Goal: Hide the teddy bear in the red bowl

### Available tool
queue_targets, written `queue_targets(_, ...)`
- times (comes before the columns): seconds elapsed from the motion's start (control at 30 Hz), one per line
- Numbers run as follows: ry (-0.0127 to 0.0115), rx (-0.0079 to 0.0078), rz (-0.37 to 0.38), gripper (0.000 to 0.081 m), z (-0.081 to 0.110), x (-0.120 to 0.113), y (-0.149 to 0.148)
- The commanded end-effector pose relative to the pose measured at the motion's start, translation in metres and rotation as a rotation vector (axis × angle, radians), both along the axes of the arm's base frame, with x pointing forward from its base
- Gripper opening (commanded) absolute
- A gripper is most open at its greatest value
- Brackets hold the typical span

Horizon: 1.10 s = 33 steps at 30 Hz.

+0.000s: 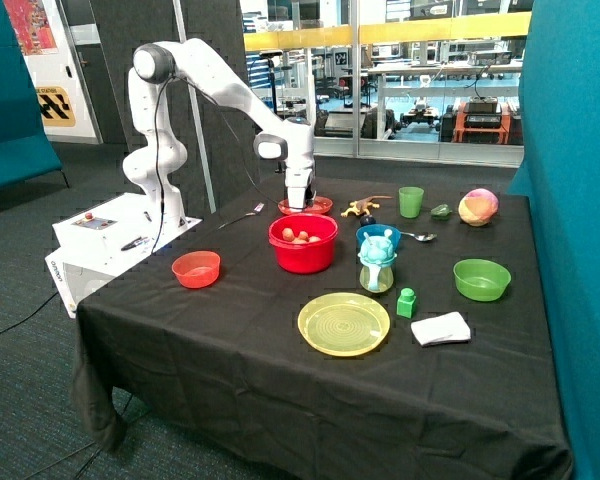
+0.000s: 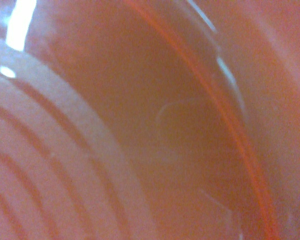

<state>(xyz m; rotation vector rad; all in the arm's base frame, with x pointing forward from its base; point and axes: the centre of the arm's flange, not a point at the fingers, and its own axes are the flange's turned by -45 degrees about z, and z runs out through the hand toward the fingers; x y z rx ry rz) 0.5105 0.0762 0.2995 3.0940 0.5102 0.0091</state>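
Observation:
The big red bowl stands near the middle of the black table. The tan-orange teddy bear lies inside it, its lumpy top showing just below the rim. My gripper is lowered just behind the bowl, down at a flat red plate. The wrist view is filled with shiny red plastic with concentric ridges, seen from very close. The gripper's jaws are hidden in the wrist view.
Around the bowl are a small orange-red bowl, a yellow plate, a blue bowl, a lizard toy, a green cup, a green bowl, a green block, a white cloth and a fork.

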Motion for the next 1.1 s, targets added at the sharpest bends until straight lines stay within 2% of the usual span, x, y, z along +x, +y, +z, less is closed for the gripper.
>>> queue_targets(0.0, 0.0067, 0.0047, 0.011, 0.0, 0.027, 0.006, 0.003)
queue_targets(0.3, 0.0067, 0.0047, 0.011, 0.0, 0.05, 0.007, -0.002)
queue_targets(0.67, 0.0067, 0.0047, 0.005, 0.0, 0.07, 0.006, -0.01)
queue_targets(0.8, 0.0066, 0.0048, -0.024, 0.0, 0.079, 0.006, -0.016)
queue_targets(1.0, 0.0064, 0.0051, -0.11, 0.0, 0.091, 0.005, -0.03)
queue_targets(1.07, 0.0064, 0.0051, -0.112, 0.0, 0.095, 0.005, -0.035)
